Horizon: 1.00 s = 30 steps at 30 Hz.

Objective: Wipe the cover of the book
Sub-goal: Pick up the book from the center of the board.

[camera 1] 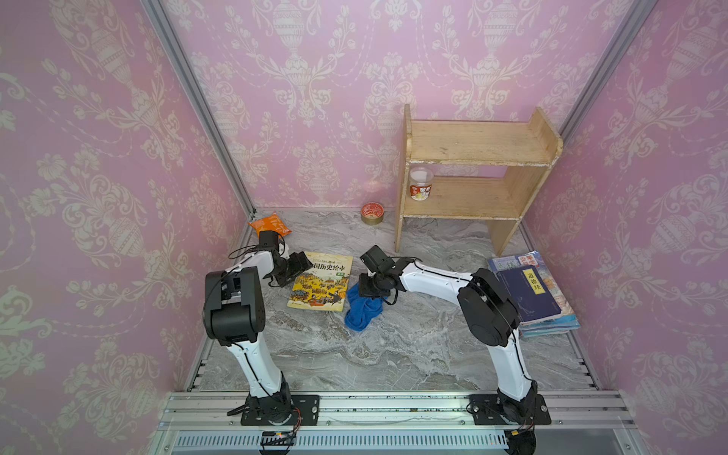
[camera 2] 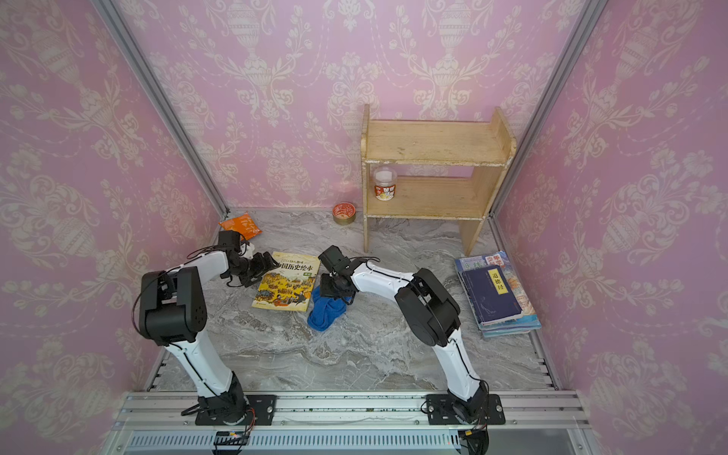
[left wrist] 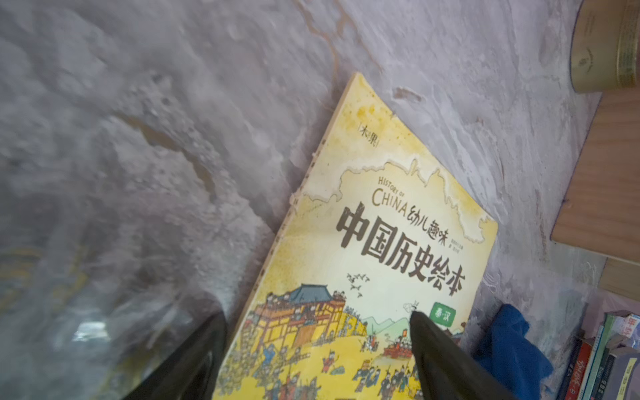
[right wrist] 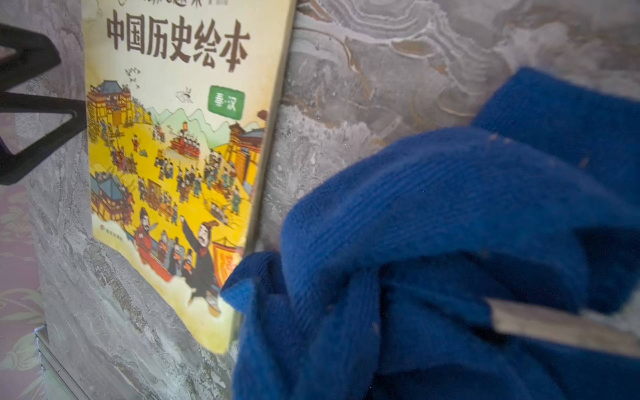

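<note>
The left pincer point(camera 1: 302, 266) was spread. Its fingers point(left wrist: 446, 360) straddled the left edge of the book point(camera 1: 321, 281), one over the counter point(camera 1: 394, 346) and one over the cover. Whether either finger touched could not be told. The book lay flat, cover up, on the counter, reaching from beneath the left pincer to just beside the right pincer point(camera 1: 368, 289). The right pincer was pressed together, pinching a bunched blue cloth point(camera 1: 362, 313). The cloth hung from it to the counter, its edge touching the book's nearest corner. Well to the right of the right pincer lay a stack of books point(camera 1: 532, 295).
</note>
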Motion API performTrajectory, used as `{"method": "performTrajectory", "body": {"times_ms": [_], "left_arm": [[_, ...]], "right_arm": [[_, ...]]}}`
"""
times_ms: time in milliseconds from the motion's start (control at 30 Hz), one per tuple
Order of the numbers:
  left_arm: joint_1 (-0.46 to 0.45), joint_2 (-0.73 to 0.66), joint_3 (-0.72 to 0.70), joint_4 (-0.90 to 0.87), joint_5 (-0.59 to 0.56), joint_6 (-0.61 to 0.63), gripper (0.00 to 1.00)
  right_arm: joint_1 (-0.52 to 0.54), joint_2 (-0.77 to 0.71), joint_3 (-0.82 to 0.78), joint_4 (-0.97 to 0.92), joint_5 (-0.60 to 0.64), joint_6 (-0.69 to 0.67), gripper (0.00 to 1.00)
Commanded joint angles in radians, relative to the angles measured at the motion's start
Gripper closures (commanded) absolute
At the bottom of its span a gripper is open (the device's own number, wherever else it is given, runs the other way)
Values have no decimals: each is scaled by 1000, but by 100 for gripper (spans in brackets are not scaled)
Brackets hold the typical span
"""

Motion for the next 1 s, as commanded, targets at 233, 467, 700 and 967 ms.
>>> {"method": "performTrajectory", "body": {"times_ms": [233, 467, 700, 967], "left_arm": [[-239, -171, -377, 379, 195, -327, 44], [-291, -389, -510, 419, 205, -378, 66], [-362, -421, -581, 566, 233, -452, 80], [-442, -338, -594, 636, 243, -465, 81]], "right_arm": [[-47, -145, -268, 34, -16, -61, 100], [-107, -359, -552, 65, 0, -83, 100], [-109, -504, -658, 58, -23, -66, 100], [-109, -564, -698, 56, -22, -46, 100]]}}
